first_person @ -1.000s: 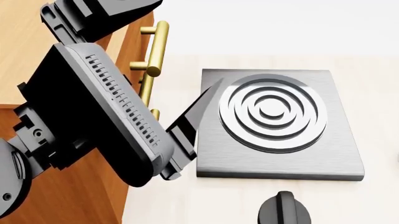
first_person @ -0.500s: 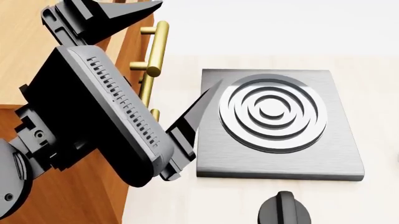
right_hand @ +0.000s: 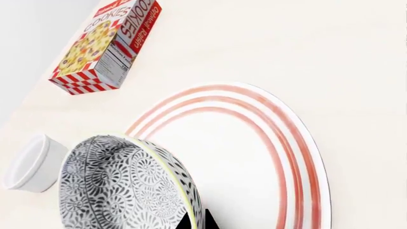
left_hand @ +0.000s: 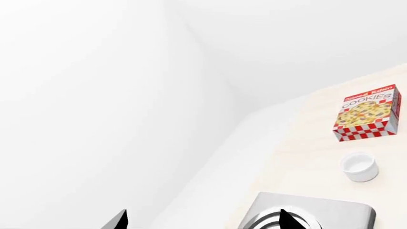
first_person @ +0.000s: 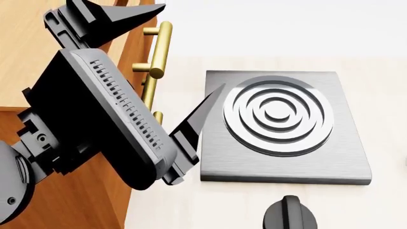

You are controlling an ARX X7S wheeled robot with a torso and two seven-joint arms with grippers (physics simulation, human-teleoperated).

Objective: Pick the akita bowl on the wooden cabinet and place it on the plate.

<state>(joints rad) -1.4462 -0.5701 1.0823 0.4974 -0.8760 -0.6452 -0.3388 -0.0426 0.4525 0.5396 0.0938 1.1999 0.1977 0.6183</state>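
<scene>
Speckled akita bowl (right_hand: 127, 186) gripped by right jaws (right_hand: 196, 223), tilted over empty plate (right_hand: 254, 157); left jaws (left_hand: 202, 220) released.

The pale counter (first_person: 190, 210) holds a grey stove (first_person: 286, 126), a cookie box (right_hand: 105, 45), a small white cup (right_hand: 28, 162) and a red-ringed plate (right_hand: 254, 157). The wooden cabinet (first_person: 19, 57) stands beside the stove.

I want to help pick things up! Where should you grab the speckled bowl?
Probably the speckled bowl's thin rim, one of the fingers inside, one outside, coming from its open top. Its deep round body looks too wide to span.
</scene>
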